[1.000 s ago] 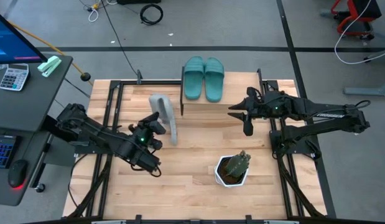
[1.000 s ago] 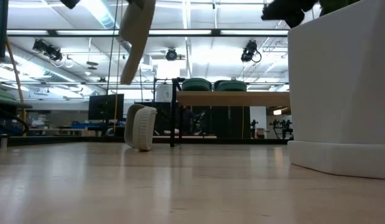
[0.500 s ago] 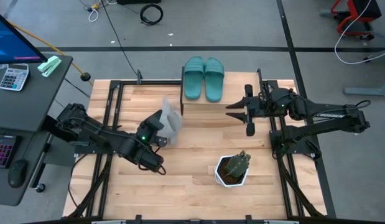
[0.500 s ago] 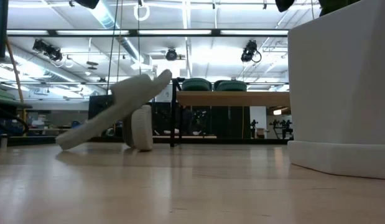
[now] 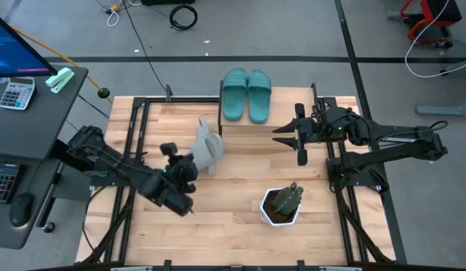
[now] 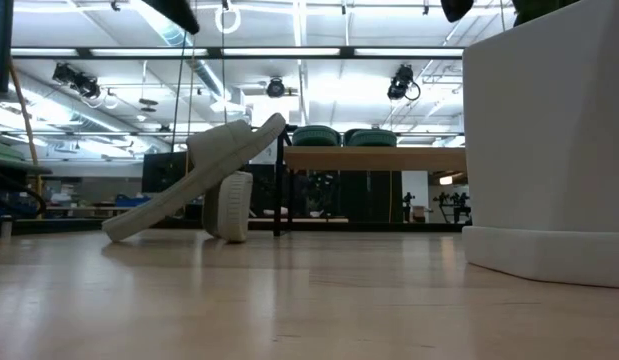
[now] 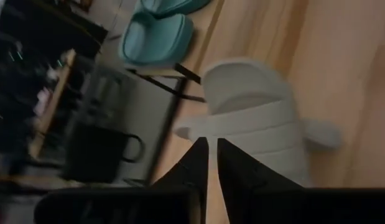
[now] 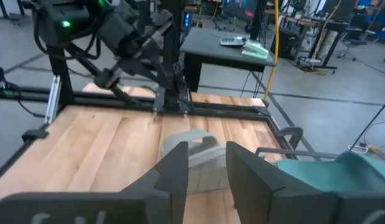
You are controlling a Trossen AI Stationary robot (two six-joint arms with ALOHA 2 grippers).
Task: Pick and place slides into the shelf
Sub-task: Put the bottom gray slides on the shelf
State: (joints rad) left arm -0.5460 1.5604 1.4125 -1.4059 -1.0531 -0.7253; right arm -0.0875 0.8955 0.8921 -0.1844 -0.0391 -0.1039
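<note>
Two teal slides (image 5: 246,94) lie side by side on top of the shelf (image 6: 374,158) at the table's far middle. One grey slide (image 6: 229,205) stands on its edge left of the shelf's leg. The second grey slide (image 5: 208,144) leans on it, strap up, its lower end (image 6: 119,225) on the table. My left gripper (image 7: 211,144) hangs just near-left of this slide and above it. Its fingers stand a narrow slit apart with nothing between them. My right gripper (image 5: 289,141) hovers part open by the right part of the shelf's front edge.
A white pot with a green plant (image 5: 281,205) stands on the near right of the table and fills the right of the low view. Black frame rails (image 5: 138,120) run along the table's left and right sides. Bare wood lies in front of the grey slides.
My left gripper has rolled about its own axis and sunk a little. The grey slide that it held hanging in the air has come down. Its lower end now rests on the table and its upper part leans on the other grey slide. The gripper has let go.
</note>
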